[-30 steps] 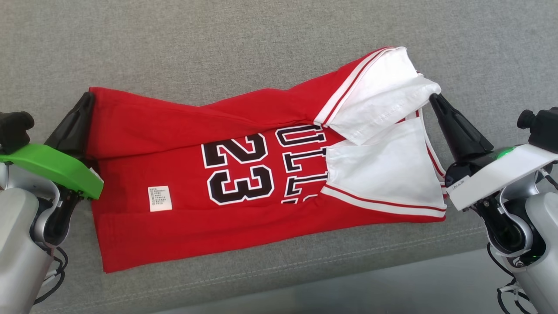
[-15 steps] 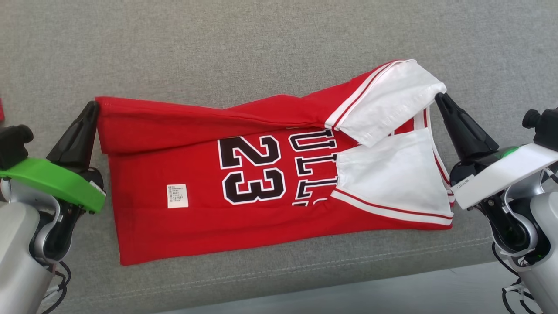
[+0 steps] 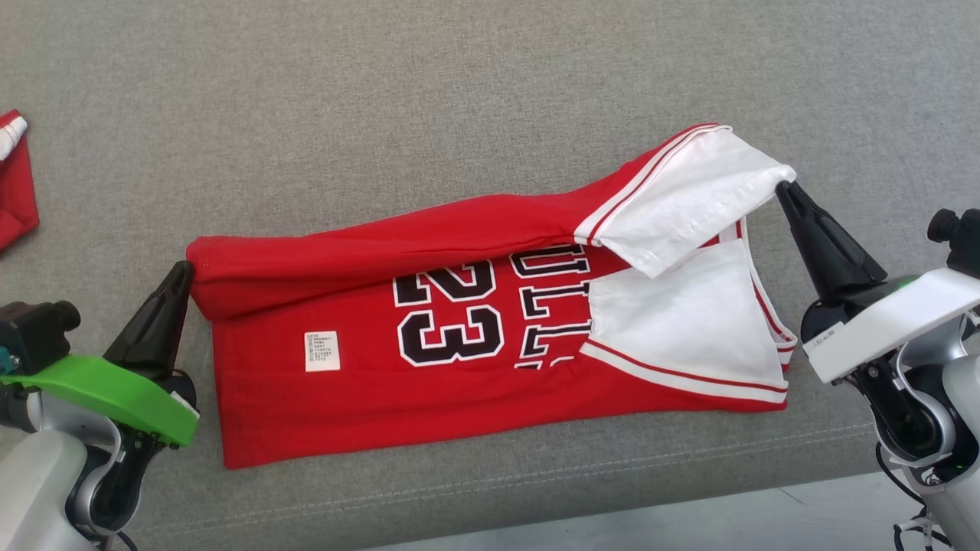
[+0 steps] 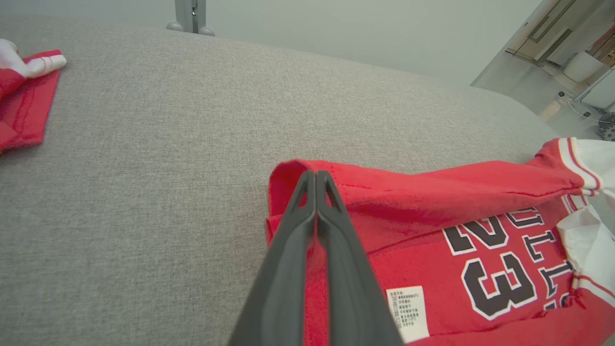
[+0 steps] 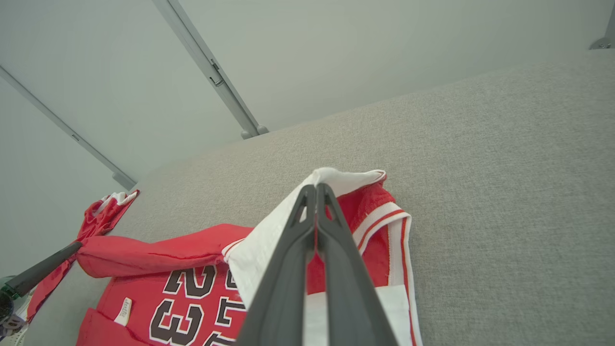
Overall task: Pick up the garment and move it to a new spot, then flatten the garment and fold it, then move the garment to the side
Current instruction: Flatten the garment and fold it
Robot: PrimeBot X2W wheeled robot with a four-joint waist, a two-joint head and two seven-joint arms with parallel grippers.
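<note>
The garment (image 3: pixel 367 375) is a red jersey with white sleeves and a black "23", spread on the grey cushion. My left gripper (image 3: pixel 184 268) is shut on the jersey's far left corner (image 4: pixel 288 173), lifting that edge into a rolled fold. My right gripper (image 3: pixel 782 187) is shut on the white sleeve edge (image 5: pixel 331 175) at the far right corner. The far edge of the garment (image 5: pixel 158 250) hangs raised between both grippers over the printed front. A white care label (image 3: pixel 321 350) shows on the red cloth.
A second red and white cloth (image 3: pixel 15 176) lies at the cushion's left edge, also seen as a red cloth (image 4: pixel 24 101) in the left wrist view. The grey cushion (image 3: pixel 459 99) stretches far behind the jersey; its front seam (image 3: pixel 536 474) runs close below the garment.
The left gripper has drawn its end of the far edge of the garment toward the near side, folding it further over the front. The head view has shifted, bringing the second red cloth into view at the left.
</note>
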